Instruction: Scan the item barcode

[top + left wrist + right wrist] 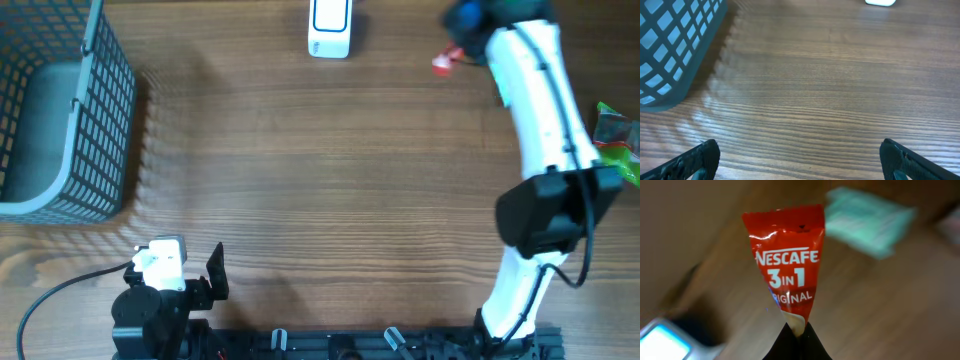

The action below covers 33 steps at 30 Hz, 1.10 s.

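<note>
A red Nescafe 3in1 sachet (787, 260) hangs in the air, and my right gripper (796, 330) is shut on its lower tip. From overhead only a small red piece of the sachet (443, 63) shows beside the white right arm (535, 90), at the far right of the table. The white scanner (330, 28) lies at the table's far edge, left of the sachet. It appears blurred in the lower left corner of the right wrist view (660, 342). My left gripper (800, 160) is open over bare wood near the front edge and holds nothing.
A grey mesh basket (100, 120) stands at the far left, and its wall (670, 50) shows in the left wrist view. Green packets (615, 140) lie at the right edge. A blurred teal packet (870, 220) lies beyond the sachet.
</note>
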Available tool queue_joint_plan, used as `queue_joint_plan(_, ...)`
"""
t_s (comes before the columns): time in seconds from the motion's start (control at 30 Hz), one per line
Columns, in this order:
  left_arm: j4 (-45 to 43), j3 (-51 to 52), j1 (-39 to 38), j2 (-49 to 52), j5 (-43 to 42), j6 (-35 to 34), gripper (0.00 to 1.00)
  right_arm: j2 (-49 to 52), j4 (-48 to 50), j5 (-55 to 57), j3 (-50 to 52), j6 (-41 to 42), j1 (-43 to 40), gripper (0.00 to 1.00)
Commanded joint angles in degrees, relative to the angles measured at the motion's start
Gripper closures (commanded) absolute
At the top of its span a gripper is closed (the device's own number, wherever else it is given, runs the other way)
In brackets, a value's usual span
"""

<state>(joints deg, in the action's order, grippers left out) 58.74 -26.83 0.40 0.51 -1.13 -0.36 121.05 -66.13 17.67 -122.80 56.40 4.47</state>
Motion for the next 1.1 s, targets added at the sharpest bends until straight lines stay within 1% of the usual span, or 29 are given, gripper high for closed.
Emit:
queue_joint_plan(0.0,-0.2,0.4,-0.3,-0.2,0.6,-0.5,0.0,2.5,-0.2,9.0,7.3,-2.9,-6.5,0.95)
queue_joint_plan(0.03,-0.2,0.4,-0.3,-0.2,0.6,-0.5,0.0,2.5,0.9,10.1,9.1,-3.3,-7.8,0.96)
queue_joint_plan(0.07,-0.2,0.4,-0.3,-0.2,0.6,-0.5,0.0,2.5,4.4,11.6,12.5,-6.8,-10.0,0.96)
queue_joint_plan(0.13,-0.2,0.4,-0.3,-0.2,0.6,-0.5,0.0,2.5,8.4,11.7,16.0,-12.2,-12.8,0.96)
queue_joint_plan(0.17,-0.2,0.4,-0.3,-0.2,0.6,-0.5,0.0,2.5,9.5,11.3,17.1,-13.6,-13.7,0.96)
queue_joint_plan(0.27,-0.2,0.4,-0.3,-0.2,0.6,-0.5,0.0,2.5,15.8,7.7,21.2,-21.0,-17.5,0.95)
queue_joint_plan(0.33,-0.2,0.4,-0.3,-0.2,0.6,-0.5,0.0,2.5,17.7,5.7,22.1,-25.2,-18.7,0.94)
queue_joint_plan(0.43,-0.2,0.4,-0.3,-0.2,0.6,-0.5,0.0,2.5,17.2,5.7,22.4,-27.2,-20.0,0.89)
queue_joint_plan(0.47,-0.2,0.4,-0.3,-0.2,0.6,-0.5,0.0,2.5,17.2,6.7,22.7,-28.4,-20.7,0.89)
queue_joint_plan(0.57,-0.2,0.4,-0.3,-0.2,0.6,-0.5,0.0,2.5,17.6,8.7,23.5,-28.4,-22.3,0.86)
queue_joint_plan(0.67,-0.2,0.4,-0.3,-0.2,0.6,-0.5,0.0,2.5,17.7,8.5,24.1,-28.3,-24.2,0.86)
queue_joint_plan(0.7,-0.2,0.4,-0.3,-0.2,0.6,-0.5,0.0,2.5,17.6,7.8,24.2,-28.4,-24.7,0.83)
queue_joint_plan(0.77,-0.2,0.4,-0.3,-0.2,0.6,-0.5,0.0,2.5,17.1,6.4,24.2,-29.2,-25.4,0.85)
queue_joint_plan(0.8,-0.2,0.4,-0.3,-0.2,0.6,-0.5,0.0,2.5,16.7,5.7,24.2,-29.4,-25.6,0.82)
queue_joint_plan(0.83,-0.2,0.4,-0.3,-0.2,0.6,-0.5,0.0,2.5,16.2,5.1,24.1,-29.4,-25.6,0.52)
queue_joint_plan(0.87,-0.2,0.4,-0.3,-0.2,0.6,-0.5,0.0,2.5,15.2,3.8,23.8,-29.4,-25.5,0.01)
queue_joint_plan(1.0,-0.2,0.4,-0.3,-0.2,0.6,-0.5,0.0,1.4,10.4,-2.0,20.5,-28.7,-25.0,0.0)
queue_joint_plan(1.07,-0.2,0.4,-0.3,-0.2,0.6,-0.5,0.0,-1.5,8.5,-3.5,19.1,-26.3,-24.4,0.0)
